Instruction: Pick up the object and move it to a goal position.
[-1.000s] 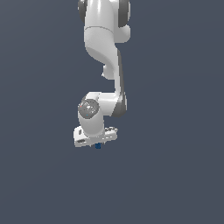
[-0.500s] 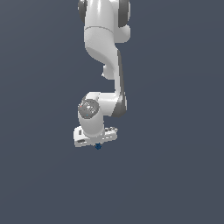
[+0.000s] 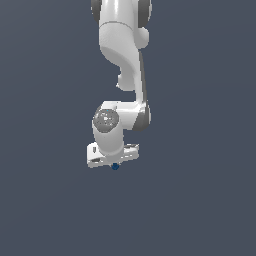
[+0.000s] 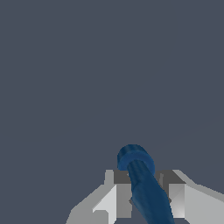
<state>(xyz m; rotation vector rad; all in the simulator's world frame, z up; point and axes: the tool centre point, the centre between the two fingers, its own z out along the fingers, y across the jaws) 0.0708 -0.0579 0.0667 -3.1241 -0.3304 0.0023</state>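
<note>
The white Panda arm (image 3: 122, 60) hangs down through the middle of the exterior view, bending at a round grey-capped joint (image 3: 106, 120) into the flat white hand of the gripper (image 3: 114, 161). Everything around it is 1 even dark slate-grey backdrop (image 3: 200, 150), with no edge or horizon showing in either view.

The object (image 3: 115, 166) shows in the exterior view only as a tiny dark blue rounded spot just under the gripper body, right at the point where the fingertips would be. The fingers themselves are too small to make out there.

The wrist view gives a nearer look. The 2 fingers (image 4: 117, 197) appear as pale grey blocks with darker grey tops, 1 on each side of the object (image 4: 141, 181). From here the object reads as a dark blue cylinder-like shaft with a rounded, slightly wider collar at its far end. The shaft runs between the 2 fingers, and the collared end sticks out beyond the fingertips, away from the palm. The object fills the gap between the inner faces of the fingers, with the pads sitting right against its sides, so the jaws are closed on it and gripping it. The nearer end of the shaft runs out of the picture toward the palm, so its full length cannot be told.

Nothing touches the object apart from the 2 fingers.
</note>
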